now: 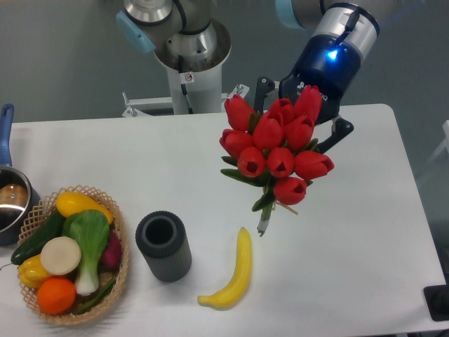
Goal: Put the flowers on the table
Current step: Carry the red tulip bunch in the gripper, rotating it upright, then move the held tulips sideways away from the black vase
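The flowers (277,151), a bunch of red tulip buds with green leaves and tied stems, hang in the air over the right half of the white table (351,232). The buds face the camera and the stem ends point down toward the tabletop. My gripper (303,116) is right behind the bunch, under the blue-lit wrist. Its two dark fingers (263,88) stick out on either side of the buds. The fingertips are hidden by the flowers, which appear to be held in the grip.
A yellow banana (231,270) lies just below the stems. A dark grey cylindrical vase (163,246) stands left of it. A wicker basket (119,263) of vegetables and a pot (10,196) are at the far left. The arm's base (189,56) is at the back.
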`<state>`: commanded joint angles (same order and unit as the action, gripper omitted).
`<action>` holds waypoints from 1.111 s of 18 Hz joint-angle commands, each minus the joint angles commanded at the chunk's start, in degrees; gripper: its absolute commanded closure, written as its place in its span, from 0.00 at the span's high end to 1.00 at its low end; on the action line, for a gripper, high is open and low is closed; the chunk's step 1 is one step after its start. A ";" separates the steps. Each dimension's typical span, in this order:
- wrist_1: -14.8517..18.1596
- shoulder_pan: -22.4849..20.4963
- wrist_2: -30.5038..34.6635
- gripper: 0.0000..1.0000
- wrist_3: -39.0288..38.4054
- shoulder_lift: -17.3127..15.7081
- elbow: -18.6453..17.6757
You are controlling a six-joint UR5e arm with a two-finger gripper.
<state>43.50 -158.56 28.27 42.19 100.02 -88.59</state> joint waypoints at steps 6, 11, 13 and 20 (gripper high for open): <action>0.53 0.35 16.88 0.40 0.79 -4.74 -6.76; 2.19 1.49 34.81 0.45 1.93 -6.42 -10.37; 2.99 1.58 39.73 0.46 2.19 -6.42 -11.25; 5.71 1.94 52.23 0.45 4.92 -3.88 -16.78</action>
<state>49.22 -156.62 80.50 47.11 96.14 -105.37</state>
